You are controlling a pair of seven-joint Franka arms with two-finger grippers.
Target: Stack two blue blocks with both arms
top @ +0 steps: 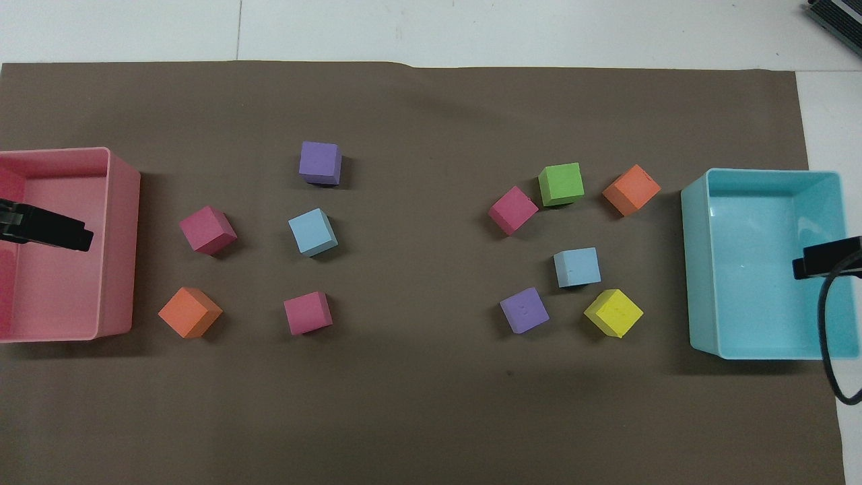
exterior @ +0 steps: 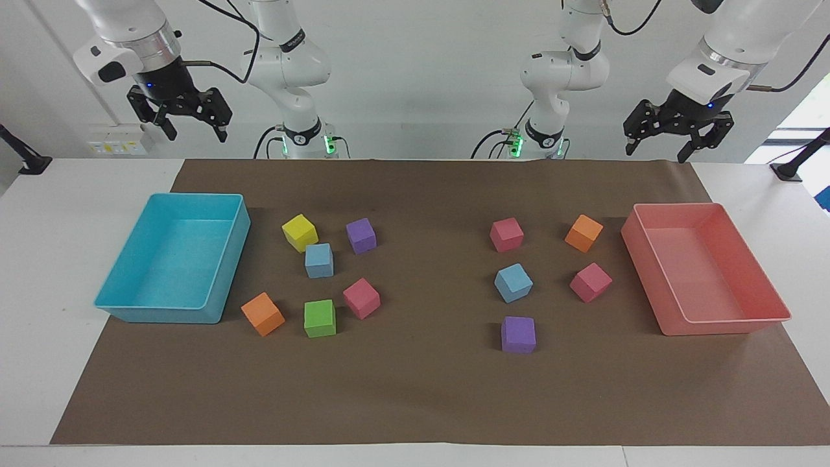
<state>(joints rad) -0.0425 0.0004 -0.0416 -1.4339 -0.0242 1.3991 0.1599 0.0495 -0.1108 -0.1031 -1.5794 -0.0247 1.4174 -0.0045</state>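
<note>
Two sky-blue blocks lie apart on the brown mat. One (exterior: 319, 261) (top: 577, 267) is toward the right arm's end, beside a yellow cube (exterior: 299, 232). The other (exterior: 513, 283) (top: 312, 232) is toward the left arm's end, with a purple cube (exterior: 518, 335) farther from the robots. My right gripper (exterior: 194, 133) hangs open and empty, high over the turquoise tray (exterior: 117, 285); its tip shows in the overhead view (top: 825, 259). My left gripper (exterior: 658, 152) hangs open and empty, high over the pink tray (exterior: 674, 324); its tip also shows overhead (top: 47, 230). Both arms wait.
Around the first blue block lie a purple cube (exterior: 361, 235), a pink cube (exterior: 361, 298), a green cube (exterior: 320, 318) and an orange cube (exterior: 262, 314). Around the other lie two pink cubes (exterior: 506, 234) (exterior: 591, 282) and an orange cube (exterior: 583, 233).
</note>
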